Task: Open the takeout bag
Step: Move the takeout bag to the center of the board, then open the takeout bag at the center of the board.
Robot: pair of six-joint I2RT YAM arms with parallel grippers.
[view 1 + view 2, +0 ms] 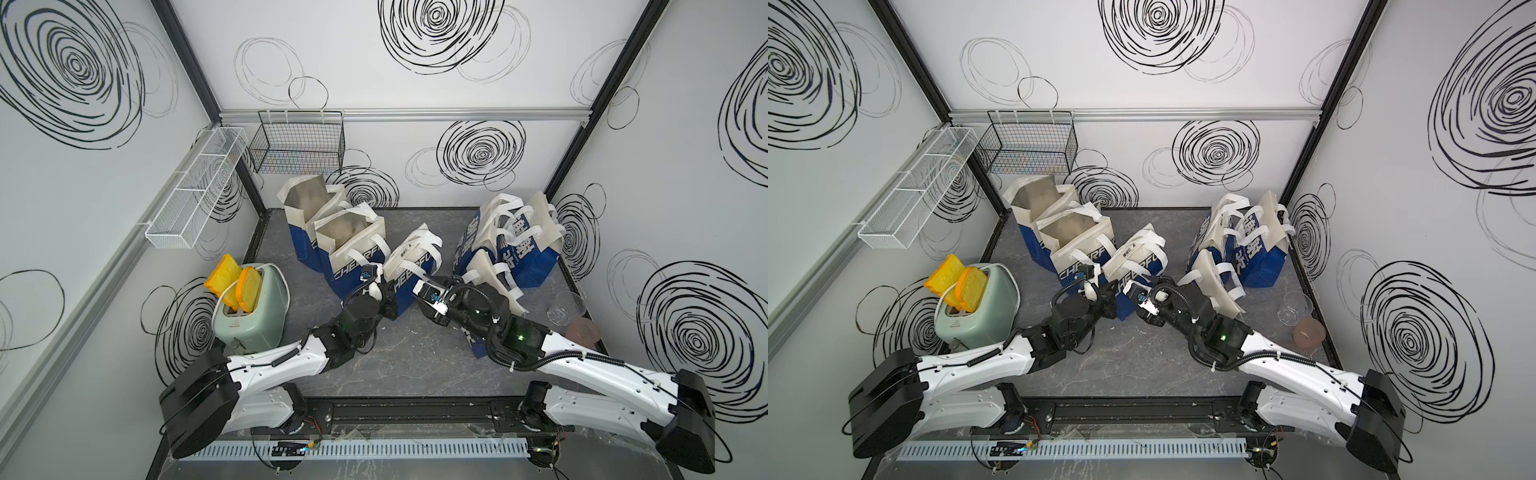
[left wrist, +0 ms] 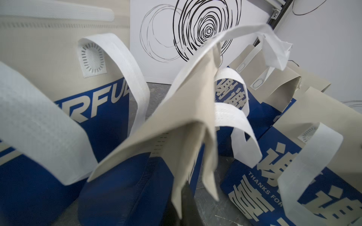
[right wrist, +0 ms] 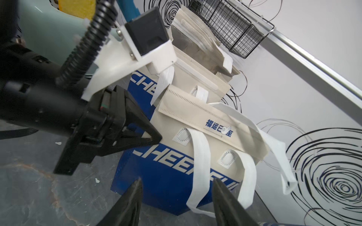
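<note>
The takeout bag (image 1: 405, 259) (image 1: 1129, 259) stands mid-table, blue below and beige above. Its top flap is folded shut and its white handles hang loose. My left gripper (image 1: 388, 296) (image 1: 1109, 293) is shut on the bag's beige side edge. The right wrist view shows its black tips (image 3: 158, 139) pinching that edge. In the left wrist view the beige fabric (image 2: 186, 117) rises from between the dark fingers (image 2: 187, 203). My right gripper (image 3: 176, 180) (image 1: 420, 286) stands open just short of the bag's blue lower part (image 3: 166, 185). A white handle loop (image 3: 197, 176) hangs in front of it.
Two opened bags (image 1: 332, 226) stand behind at the left, and several shut or slumped ones (image 1: 515, 245) crowd the right. A green toaster (image 1: 253, 316) with bread is at the left. A clear glass (image 1: 567, 309) and a pink cup (image 1: 584, 330) sit at the right edge. Wire baskets (image 1: 297, 143) hang on the walls.
</note>
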